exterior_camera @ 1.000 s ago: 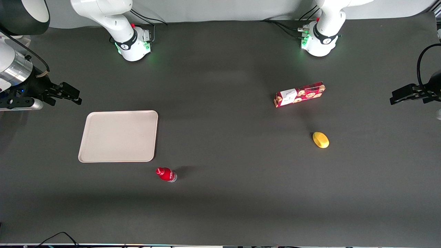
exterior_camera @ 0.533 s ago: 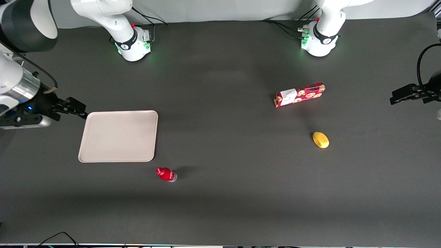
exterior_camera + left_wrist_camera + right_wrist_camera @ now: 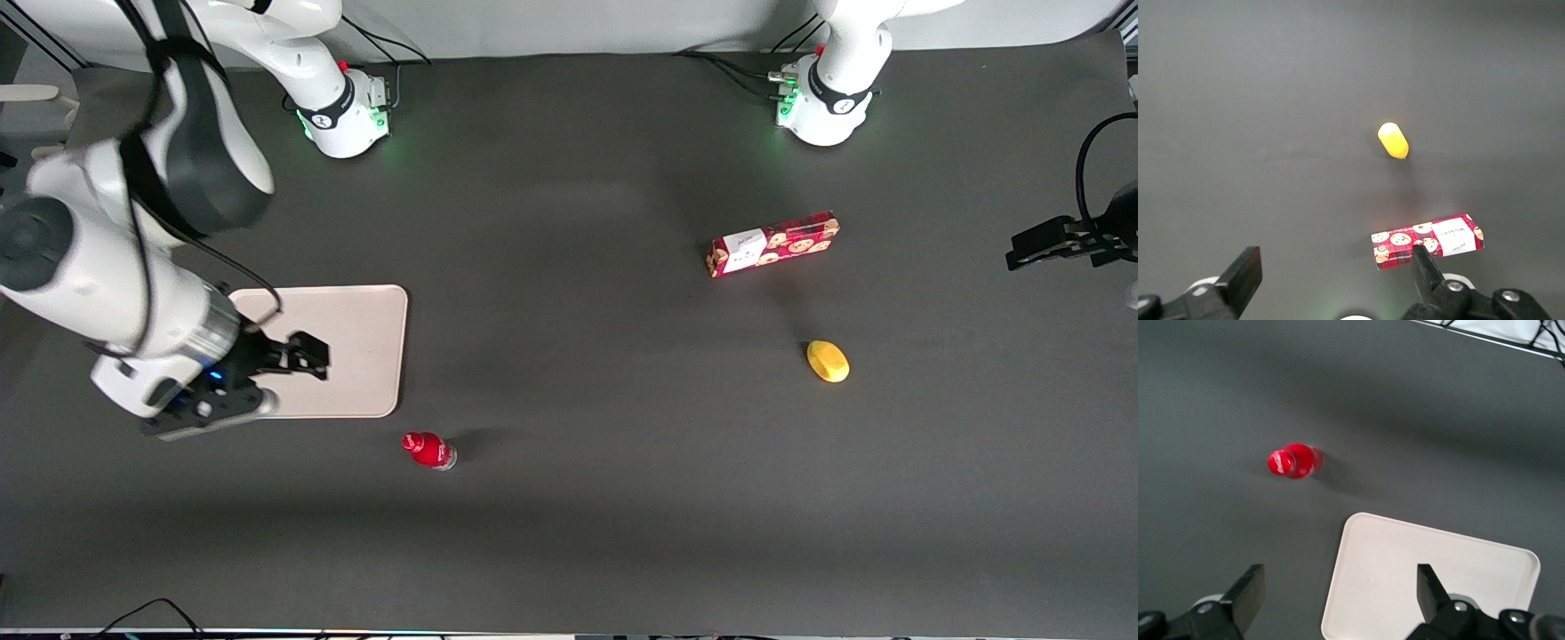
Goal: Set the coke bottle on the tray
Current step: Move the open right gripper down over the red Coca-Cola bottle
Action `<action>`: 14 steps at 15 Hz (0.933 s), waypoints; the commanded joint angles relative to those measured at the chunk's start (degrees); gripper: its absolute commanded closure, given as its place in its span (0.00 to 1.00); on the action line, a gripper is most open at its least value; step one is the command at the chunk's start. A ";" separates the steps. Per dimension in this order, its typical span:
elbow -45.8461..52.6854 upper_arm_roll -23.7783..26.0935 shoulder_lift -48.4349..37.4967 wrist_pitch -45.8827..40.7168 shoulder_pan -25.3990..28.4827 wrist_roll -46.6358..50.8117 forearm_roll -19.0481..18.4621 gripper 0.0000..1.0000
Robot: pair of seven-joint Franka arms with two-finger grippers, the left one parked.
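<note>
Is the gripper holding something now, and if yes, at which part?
Nothing is held. The gripper hangs open above the tray, while the coke bottle stands alone on the table.

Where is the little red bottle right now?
The small red coke bottle stands upright on the dark table, just off the beige tray's corner and nearer the front camera. The open gripper hovers above the tray, not touching it.
</note>
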 commanded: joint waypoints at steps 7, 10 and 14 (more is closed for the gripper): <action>12.01 8.44 19.43 8.30 1.99 7.29 -9.54 0.00; 11.84 8.44 21.90 8.66 1.99 7.30 -9.54 0.00; 11.22 8.44 22.96 10.94 2.08 7.91 -11.02 0.00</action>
